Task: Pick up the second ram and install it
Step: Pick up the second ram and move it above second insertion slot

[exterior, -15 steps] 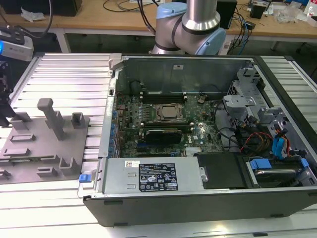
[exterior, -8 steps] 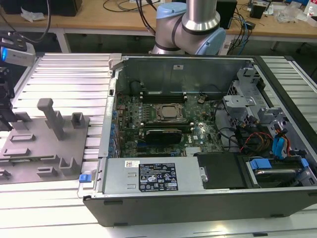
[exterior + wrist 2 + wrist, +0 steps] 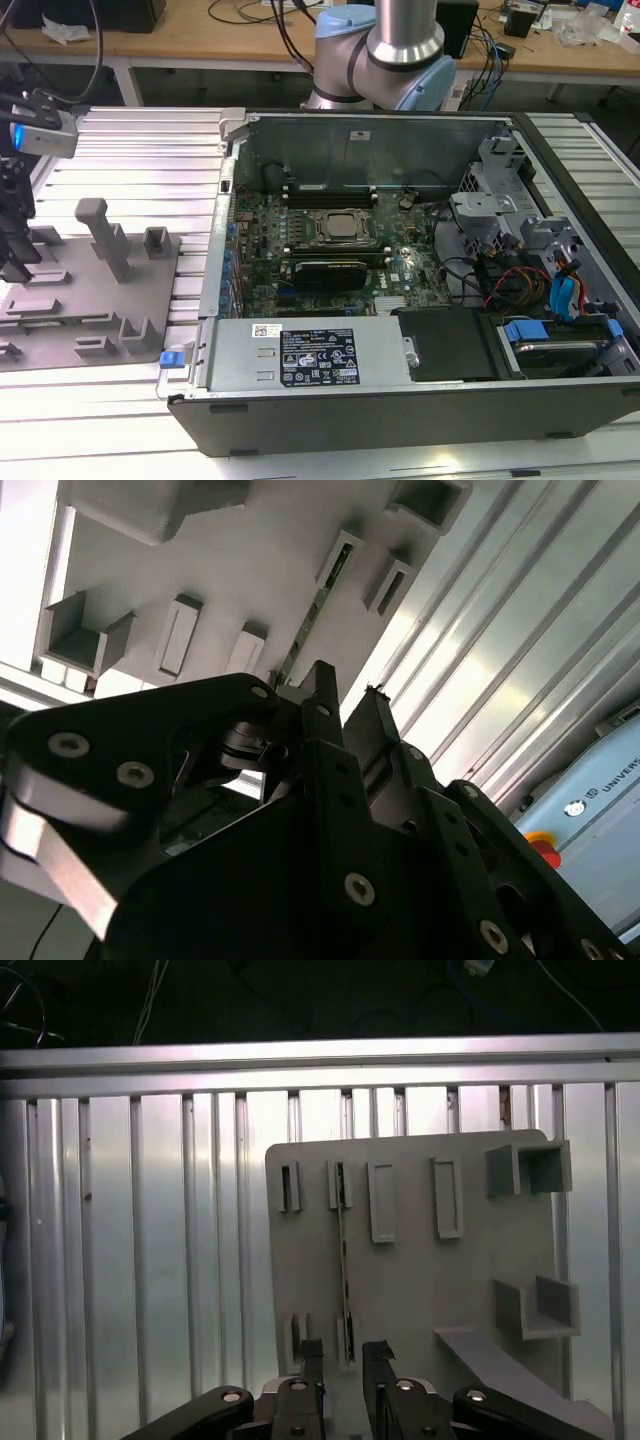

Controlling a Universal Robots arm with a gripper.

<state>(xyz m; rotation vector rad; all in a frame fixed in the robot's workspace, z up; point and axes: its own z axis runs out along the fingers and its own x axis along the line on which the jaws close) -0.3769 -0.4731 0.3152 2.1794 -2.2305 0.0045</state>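
The second ram [image 3: 344,1260] is a thin green stick standing on edge in a pair of slots on the grey fixture plate [image 3: 410,1290]. In the second wrist view the ram [image 3: 318,605] runs away from the fingertips across the same plate. My gripper [image 3: 345,1352] hovers over the near end of the stick, open, with one finger [image 3: 313,1358] on each side and a gap to the ram. In the exterior view the gripper [image 3: 14,262] hangs over the fixture plate [image 3: 70,300] at the exterior view's left, outside the computer case.
The open computer case [image 3: 400,390] lies at the exterior view's right, with the motherboard [image 3: 400,265] and square CPU socket [image 3: 340,228] inside. Grey fixture blocks [image 3: 105,238] rise from the plate. Ribbed aluminium table [image 3: 130,150] surrounds both. The arm's base [image 3: 385,60] stands behind the case.
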